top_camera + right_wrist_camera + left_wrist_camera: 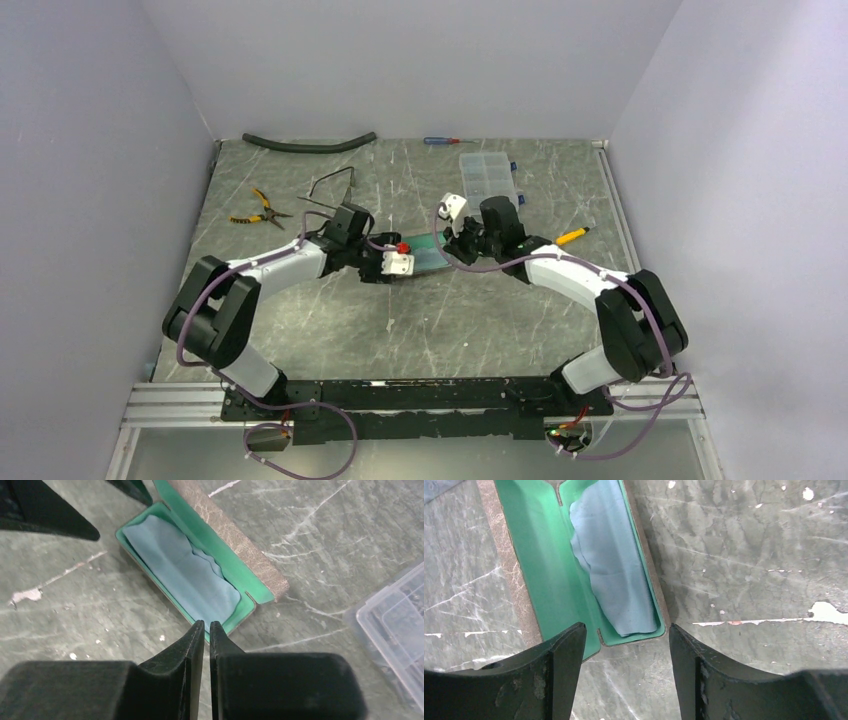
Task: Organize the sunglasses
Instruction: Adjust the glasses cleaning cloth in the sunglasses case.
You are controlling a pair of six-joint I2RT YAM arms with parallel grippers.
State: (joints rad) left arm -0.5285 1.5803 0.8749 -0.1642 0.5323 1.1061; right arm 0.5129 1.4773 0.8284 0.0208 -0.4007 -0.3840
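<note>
With the sunglasses (328,192) lying toward the table's (500,330) far-left corner near the pliers (258,210), well apart from the open case (544,565) mid-table, the left gripper (626,630), jaws wide and empty over the case, should fetch them by the frame, while the right gripper (207,625), pinched nearly closed, hovers above the case's end.

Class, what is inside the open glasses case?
A pale blue cloth lies in one half of the glasses case. The other teal half is bare where visible. Whatever lies beneath the cloth is hidden.
</note>
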